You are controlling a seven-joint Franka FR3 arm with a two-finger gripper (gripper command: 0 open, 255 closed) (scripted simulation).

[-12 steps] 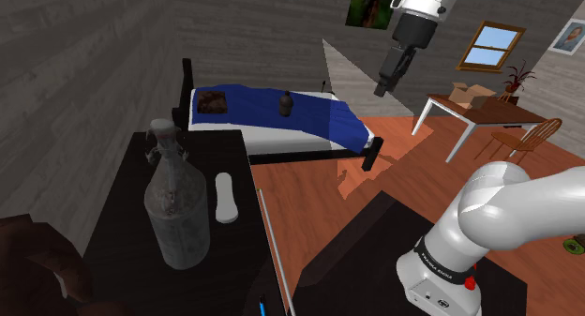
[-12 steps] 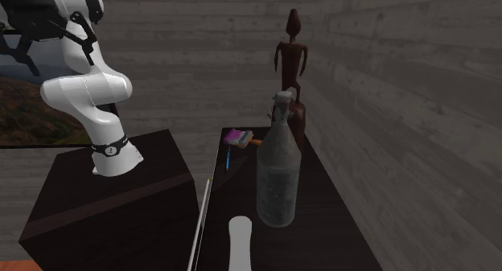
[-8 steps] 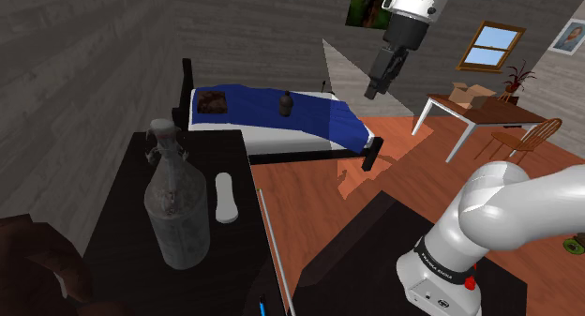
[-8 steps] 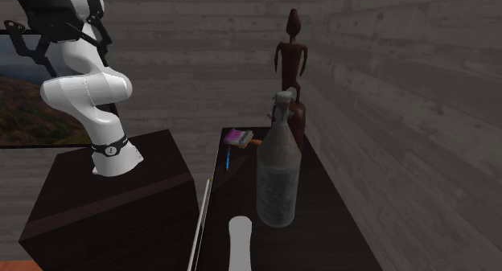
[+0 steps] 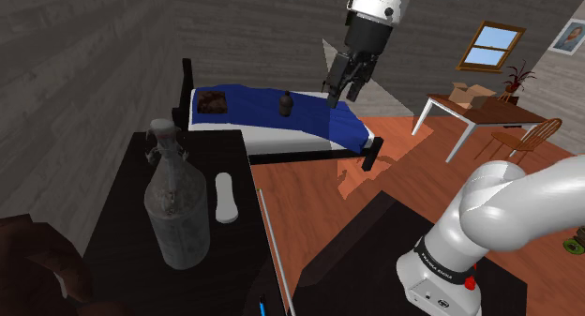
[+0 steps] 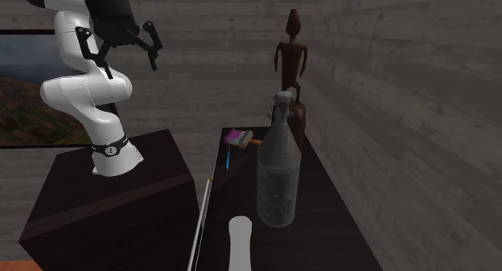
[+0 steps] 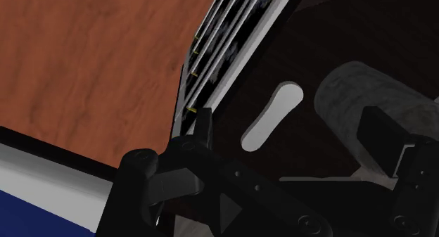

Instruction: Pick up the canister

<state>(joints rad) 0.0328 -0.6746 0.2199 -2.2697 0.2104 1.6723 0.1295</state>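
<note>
The canister [image 5: 176, 211] is a tall, cloudy grey bottle-shaped vessel with a clamp stopper. It stands upright on the dark table [image 5: 131, 258]. In the second exterior view the canister [image 6: 278, 169] rises in front of a dark figurine. My black gripper [image 5: 341, 91] hangs high in the air, far from the canister, over the bed end of the room. It is open with nothing between its fingers. From the second exterior view the gripper [image 6: 117, 56] shows its fingers spread wide above the stand. In the wrist view the gripper [image 7: 292, 130] points down toward the floor and the table, and the canister [image 7: 355, 102] lies far beyond one finger.
A white oblong object [image 5: 225, 197] lies on the table beside the canister. A tall dark figurine [image 6: 291, 64], a pink-bristled brush [image 6: 237, 137] and a blue pen [image 6: 228, 158] sit further along. A blue-covered bed [image 5: 319, 117] and a white-legged table [image 5: 473, 112] stand across the wooden floor.
The arm has swung toward the shoulder view's left, carrying the gripper from in front of the far wall to above the bed. The canister has not moved.
</note>
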